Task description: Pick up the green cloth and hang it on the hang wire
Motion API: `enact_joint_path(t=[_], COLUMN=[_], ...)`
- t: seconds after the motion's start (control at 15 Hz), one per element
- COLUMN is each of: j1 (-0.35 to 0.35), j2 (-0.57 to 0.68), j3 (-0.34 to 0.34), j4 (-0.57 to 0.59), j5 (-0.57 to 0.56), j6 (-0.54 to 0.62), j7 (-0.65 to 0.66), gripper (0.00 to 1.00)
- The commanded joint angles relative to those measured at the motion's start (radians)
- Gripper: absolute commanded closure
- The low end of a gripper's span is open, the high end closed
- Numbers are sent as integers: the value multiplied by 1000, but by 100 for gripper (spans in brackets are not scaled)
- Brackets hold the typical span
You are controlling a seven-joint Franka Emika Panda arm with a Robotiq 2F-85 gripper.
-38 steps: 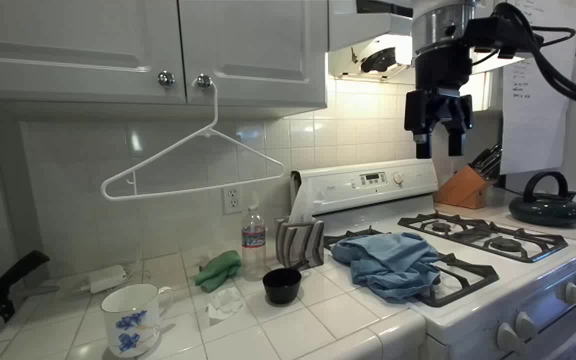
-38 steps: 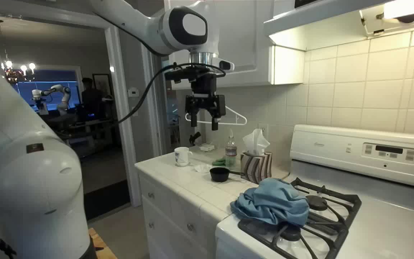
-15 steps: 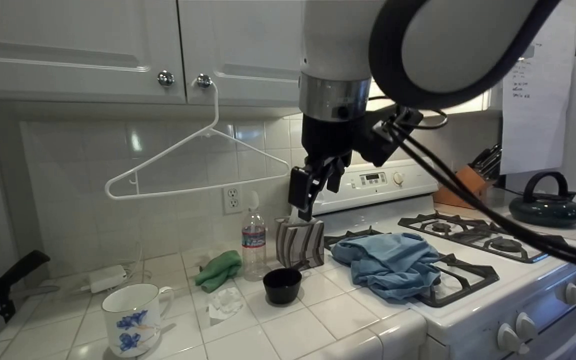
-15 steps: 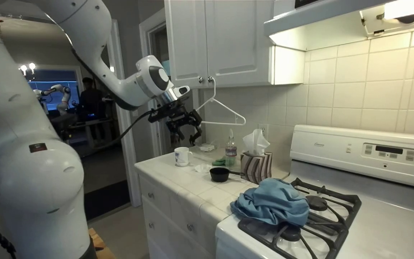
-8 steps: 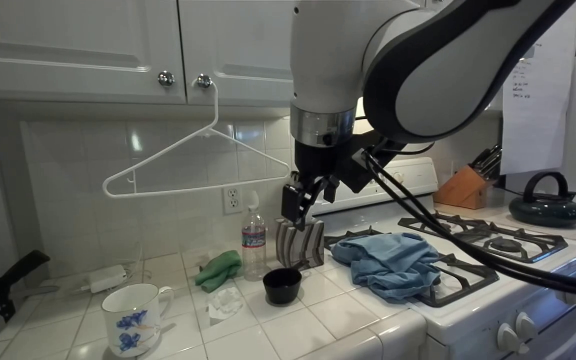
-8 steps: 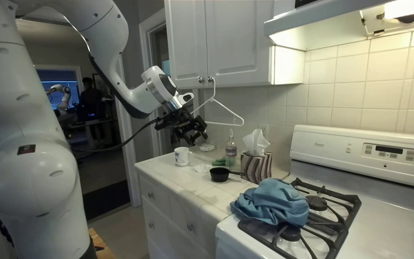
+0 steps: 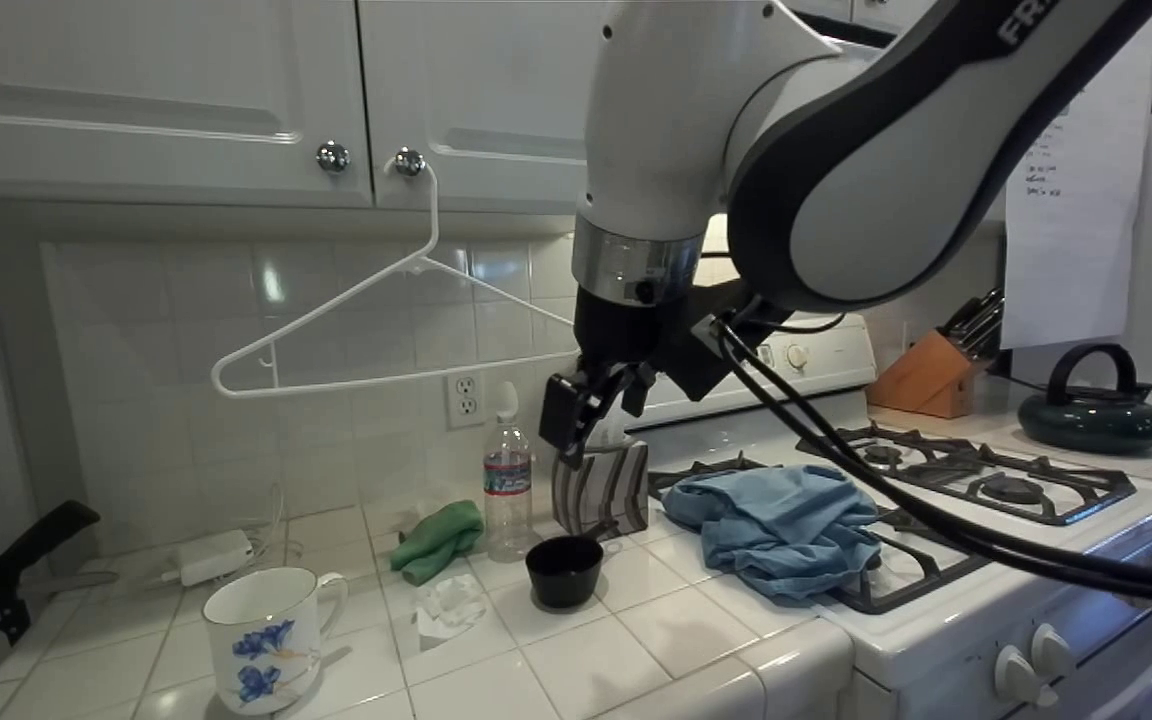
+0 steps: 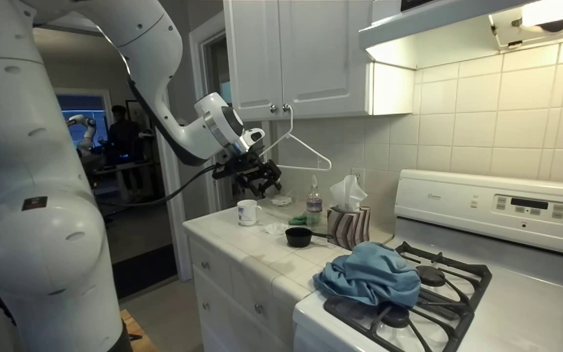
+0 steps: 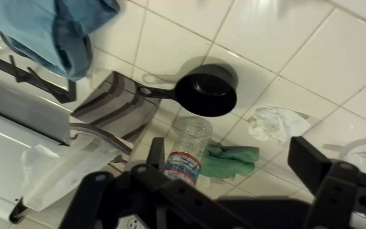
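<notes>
The bright green cloth (image 7: 438, 542) lies bunched on the tiled counter, close beside a clear plastic bottle (image 7: 507, 490). From the cabinet knob hangs the white hanger (image 7: 418, 264), the hang wire; its right end is hidden behind my arm in that exterior view. My gripper (image 8: 270, 189) is tilted in the air above the counter, apart from both. The wrist view shows the jaws wide apart with nothing held. Seen between the fingers, but farther off on the counter, are the green cloth (image 9: 230, 162) and the bottle, which partly covers it.
A black cup with a handle (image 9: 206, 90) and a striped tissue box (image 7: 601, 490) stand near the bottle. Crumpled white tissue (image 7: 449, 608) and a flowered mug (image 7: 261, 640) are also on the counter. A blue cloth (image 7: 776, 525) lies on the stove grate.
My arm has swung from upright into a tilted pose, across toward the hanger and cloth. Lately the gripper has sunk clearly. The hanger sways a little; the green cloth stays put.
</notes>
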Motion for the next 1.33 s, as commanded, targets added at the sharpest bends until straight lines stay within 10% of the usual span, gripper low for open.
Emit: enact_joint_path(t=[0.0,1.0,1.27], j1=[-42,310,472], j2=[232,971,1071], j3=[-8,-211,-397], j4=[118,935,1114], j5=[-134,-199,13], j6=[199,-41,-21], j7=[32,141,90], gripper=[0,0,0])
